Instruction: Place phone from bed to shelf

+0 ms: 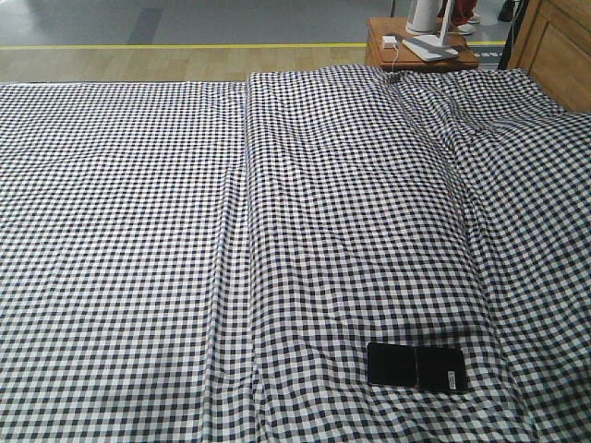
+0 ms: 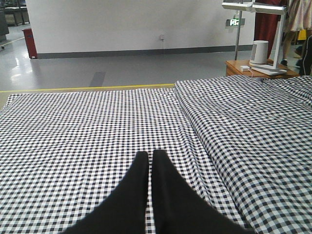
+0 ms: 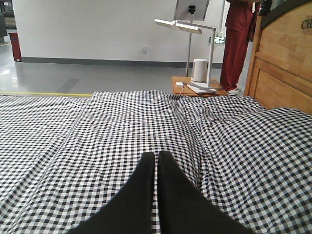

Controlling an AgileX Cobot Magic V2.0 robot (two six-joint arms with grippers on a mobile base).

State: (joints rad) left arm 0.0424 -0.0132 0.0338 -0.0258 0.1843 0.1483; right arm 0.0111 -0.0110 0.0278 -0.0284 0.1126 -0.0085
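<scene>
Left hand (image 2: pixel 149 155): clenched and holding nothing. Its two black fingers (image 2: pixel 129 195) are pressed side by side with only a thin slit between them, and they point across the checked cloth toward the far side.
Right hand (image 3: pixel 156 155): also clenched and holding nothing. The black tips meet along a narrow line and reach out over the cloth. Whether they touch the cloth cannot be told.
Bed (image 1: pixel 138 231): a wide surface under black-and-white checked cloth that fills most of every view. A long crease (image 1: pixel 242 240) runs from near to far, a little left of the middle.
Phone (image 1: pixel 416 366): lies flat on the bed at the near right, right of the long crease, and shows only in the front view. It is a glossy black slab, long side running left to right, with a faint line across its middle.
Sticker (image 1: pixel 452 378): small and white, near the phone's right end.
Side table (image 1: pixel 420 53): reddish-brown, standing just beyond the bed's far right corner.
Lamp (image 3: pixel 187 27): white, with its base on the side table and its head reaching left.
Cylinder (image 3: pixel 199 69): white, upright on the side table beside the lamp's base.
Wooden panel (image 3: pixel 280 63): pale brown, at the far right edge of the bed.
Person (image 3: pixel 237 44): in dark red clothes, standing behind the side table.
Floor (image 2: pixel 122 68): grey and shiny, with a yellow line (image 1: pixel 185 46) along the bed's far side.
</scene>
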